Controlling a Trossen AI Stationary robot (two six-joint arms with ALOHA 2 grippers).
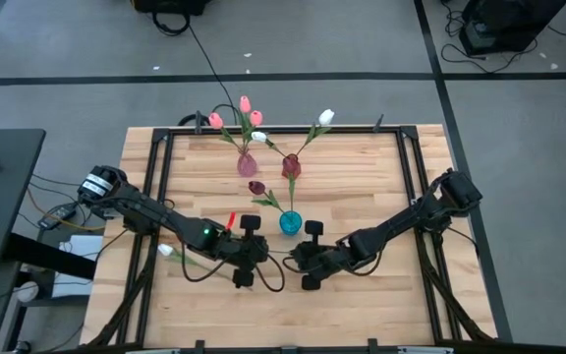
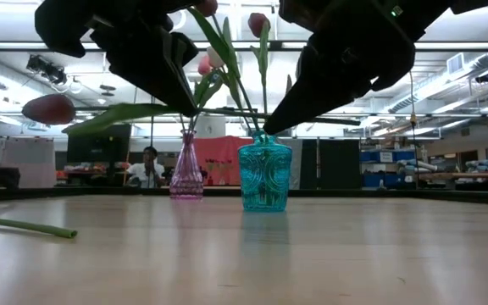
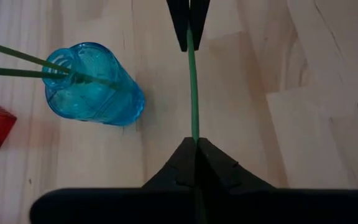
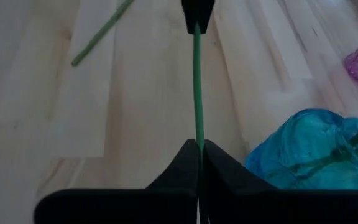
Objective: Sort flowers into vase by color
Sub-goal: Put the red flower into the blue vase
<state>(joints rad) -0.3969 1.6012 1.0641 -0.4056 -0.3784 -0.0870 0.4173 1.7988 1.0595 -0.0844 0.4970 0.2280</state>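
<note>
Two grippers share one flower. Read the high view as a dial centred on the table (image 1: 381,295). At 8 o'clock a white tulip (image 1: 165,251) lies loose on the wood, not yet sorted. At 7 o'clock the left gripper (image 3: 195,144) is pressed tight on a thin green stem (image 3: 193,93). At 5 o'clock the right gripper (image 4: 199,146) pinches the same stem farther along. The stem is stretched level above the wood between them. In the low view its dark pink head (image 2: 49,108) pokes out beyond the left arm. I judge this a handover or regrip, with two holds keeping the limp stem straight so one end can be aimed at a vase mouth.

The pink vase (image 1: 247,163) at 11 o'clock carries pink heads. The blue vase (image 1: 290,223) stands at the centre, just beside both grippers, with a dark tulip (image 1: 255,187) in it. The red vase (image 1: 291,165) is at 12 o'clock. It stands near the blue vase.

The table is pale plank wood in a black frame. Beyond it are ceiling strip lights, and a person (image 2: 149,161) sits far off.
</note>
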